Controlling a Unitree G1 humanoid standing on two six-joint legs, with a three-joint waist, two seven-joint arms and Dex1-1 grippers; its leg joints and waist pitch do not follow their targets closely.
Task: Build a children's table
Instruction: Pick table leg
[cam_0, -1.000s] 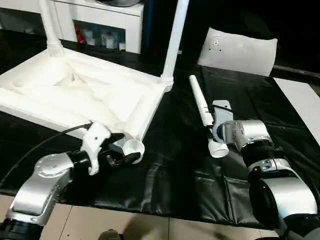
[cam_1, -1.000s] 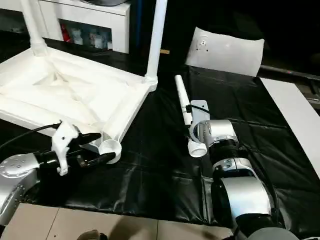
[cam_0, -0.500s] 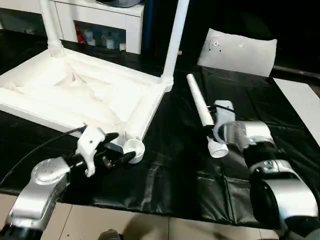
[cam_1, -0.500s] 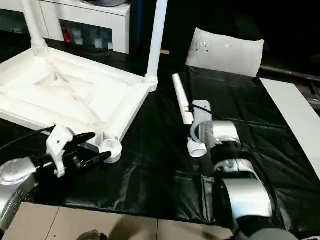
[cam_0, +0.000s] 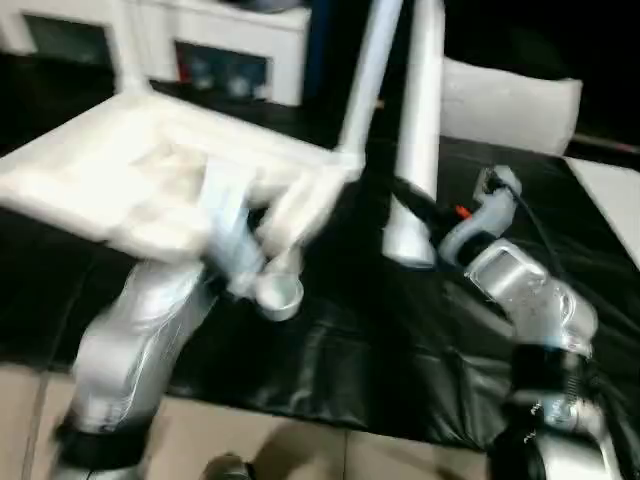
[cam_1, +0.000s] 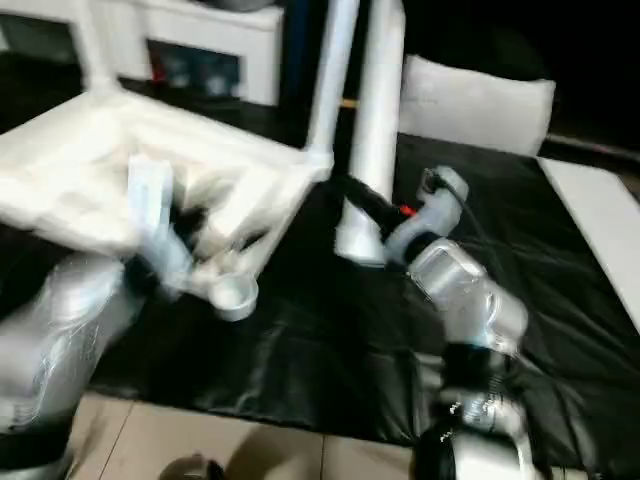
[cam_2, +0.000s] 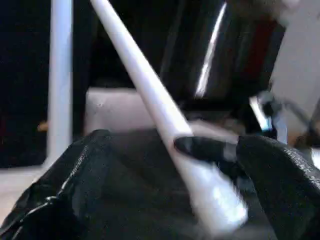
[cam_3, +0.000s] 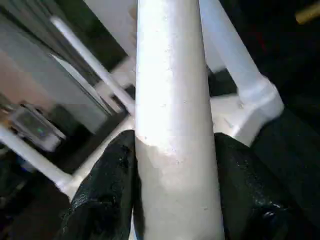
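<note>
The children's table top (cam_0: 150, 170) lies upside down on the black mat, with two legs standing in its far corner sockets, one of them (cam_0: 365, 90) near the middle. My right gripper (cam_3: 172, 165) is shut on a third white leg (cam_0: 415, 130), which stands almost upright off the mat beside that far corner. Its black fingers (cam_3: 107, 190) press both sides of the tube. My left arm (cam_0: 140, 330) reaches over the near corner socket (cam_0: 280, 295). My left gripper (cam_2: 175, 142) is open with nothing between its fingers and looks toward the held leg (cam_2: 145, 85).
A whitish plastic bag (cam_0: 510, 100) lies at the back right of the black mat (cam_0: 350, 350). A white cabinet (cam_0: 240, 40) stands behind the table top. A white board (cam_0: 612, 200) lies at the right edge. Tiled floor (cam_0: 300, 450) borders the mat's near edge.
My right gripper has lifted the leg off the mat and swung it nearly upright. My left arm has risen over the table's near corner. The camera has also shifted.
</note>
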